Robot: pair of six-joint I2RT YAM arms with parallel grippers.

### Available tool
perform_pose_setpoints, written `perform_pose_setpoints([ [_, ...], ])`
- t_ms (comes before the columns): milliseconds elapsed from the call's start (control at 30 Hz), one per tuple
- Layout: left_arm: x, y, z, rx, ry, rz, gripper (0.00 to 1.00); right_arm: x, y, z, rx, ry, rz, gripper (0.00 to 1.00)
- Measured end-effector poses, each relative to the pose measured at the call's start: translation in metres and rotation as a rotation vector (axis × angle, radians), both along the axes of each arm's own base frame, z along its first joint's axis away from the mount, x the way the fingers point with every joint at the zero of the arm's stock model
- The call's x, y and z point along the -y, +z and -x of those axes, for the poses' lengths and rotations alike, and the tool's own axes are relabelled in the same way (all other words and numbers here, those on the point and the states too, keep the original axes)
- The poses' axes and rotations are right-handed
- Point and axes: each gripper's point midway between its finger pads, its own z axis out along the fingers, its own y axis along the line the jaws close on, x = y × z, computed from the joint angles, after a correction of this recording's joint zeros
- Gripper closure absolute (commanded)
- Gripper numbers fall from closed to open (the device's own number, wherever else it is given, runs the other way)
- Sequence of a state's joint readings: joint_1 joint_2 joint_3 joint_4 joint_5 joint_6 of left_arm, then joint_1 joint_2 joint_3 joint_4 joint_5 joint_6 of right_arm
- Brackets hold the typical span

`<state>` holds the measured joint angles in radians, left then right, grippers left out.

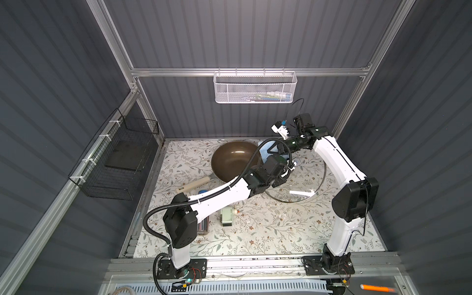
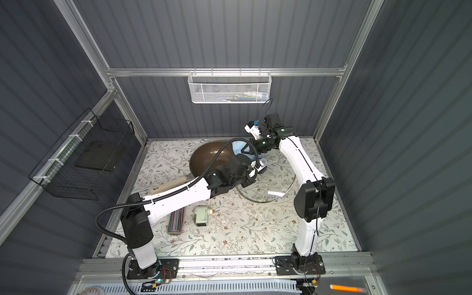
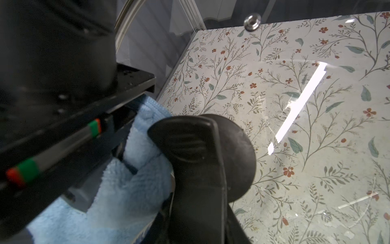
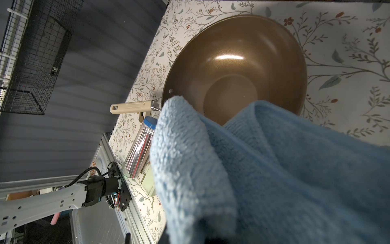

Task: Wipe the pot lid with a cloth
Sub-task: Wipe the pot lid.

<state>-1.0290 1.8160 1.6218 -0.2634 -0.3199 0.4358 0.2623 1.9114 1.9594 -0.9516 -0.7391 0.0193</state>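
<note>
The pot lid [image 1: 293, 201] is clear glass with a silver rim and shows in both top views at the right of the table, beside the wok. My left gripper [image 1: 287, 169] is shut on its black handle [image 3: 238, 160]. Through the glass [image 3: 295, 126] the flowered table shows. The light-blue cloth [image 4: 274, 169] is bunched in my right gripper [image 1: 272, 150], which is shut on it. That gripper's fingertips are hidden under the cloth. In the left wrist view the cloth [image 3: 135, 186] lies against the lid right next to the handle. In a top view, part of the cloth [image 2: 238, 148] shows behind the left arm's cable.
A brown wok [image 1: 233, 161] with a pale wooden handle [image 1: 191, 187] sits at the back. A clear tube of pencils [image 2: 176, 219] and a small pale-green device [image 1: 226, 216] lie near the left arm. A white mesh basket [image 1: 255, 88] hangs on the back wall and a black wire basket [image 1: 115, 158] on the left wall.
</note>
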Motion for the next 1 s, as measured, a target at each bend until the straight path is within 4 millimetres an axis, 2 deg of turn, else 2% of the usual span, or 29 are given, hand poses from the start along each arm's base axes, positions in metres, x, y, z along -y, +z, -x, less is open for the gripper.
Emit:
perform_pose_setpoints([
  [167, 0.001, 0.000, -0.004, 0.026, 0.010, -0.011, 1.00, 0.009, -0.004, -0.007, 0.019, -0.041, 0.060, 1.00],
  [267, 0.000, -0.004, -0.007, 0.037, 0.031, -0.027, 1.00, 0.022, -0.006, -0.018, 0.032, -0.107, 0.094, 1.00],
  [367, 0.000, -0.010, -0.011, 0.046, 0.055, -0.040, 1.00, 0.051, -0.001, -0.029, 0.051, -0.217, 0.101, 1.00],
  [467, -0.002, -0.018, -0.016, 0.052, 0.085, -0.061, 1.00, 0.092, 0.012, -0.034, 0.083, -0.357, 0.096, 1.00],
  [600, -0.012, -0.023, -0.028, 0.058, 0.154, -0.072, 1.00, 0.140, 0.029, -0.025, 0.134, -0.525, 0.085, 1.00],
  [800, -0.033, -0.005, -0.064, 0.050, 0.291, 0.014, 1.00, 0.163, 0.039, -0.002, 0.166, -0.630, 0.031, 1.00],
  [1000, -0.053, 0.005, -0.089, -0.002, 0.371, 0.115, 1.00, 0.193, 0.046, 0.001, 0.180, -0.726, -0.091, 1.00],
])
